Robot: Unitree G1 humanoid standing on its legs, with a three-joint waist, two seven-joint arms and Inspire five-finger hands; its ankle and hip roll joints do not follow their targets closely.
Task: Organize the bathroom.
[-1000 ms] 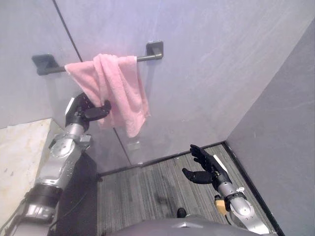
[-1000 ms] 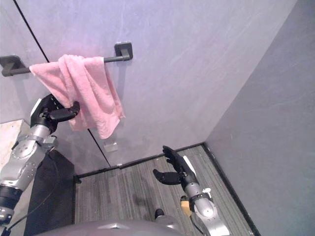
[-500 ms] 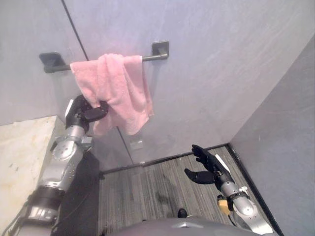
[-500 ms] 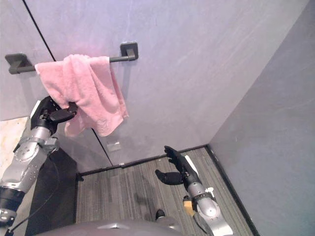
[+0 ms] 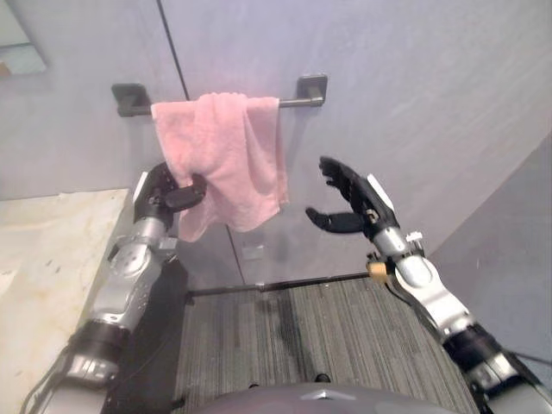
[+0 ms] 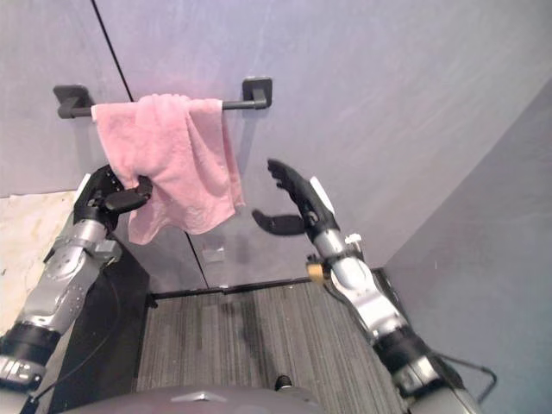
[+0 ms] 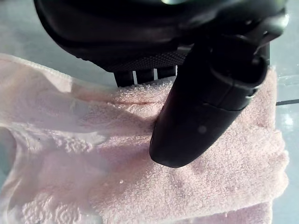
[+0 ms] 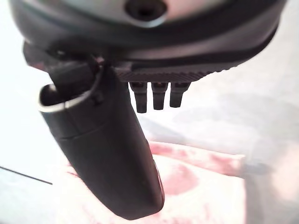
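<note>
Left eye view: left hand (image 5: pixel 166 191) pinches the pink terry towel (image 5: pixel 226 159) draped over the dark wall bar (image 5: pixel 293 102); right hand (image 5: pixel 352 200) hovers near, fingers spread.

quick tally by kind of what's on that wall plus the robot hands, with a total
pink towel: 1
dark towel bar: 1
robot hands: 2, the left robot hand pinching the towel, the right robot hand open beside it
total: 4
</note>
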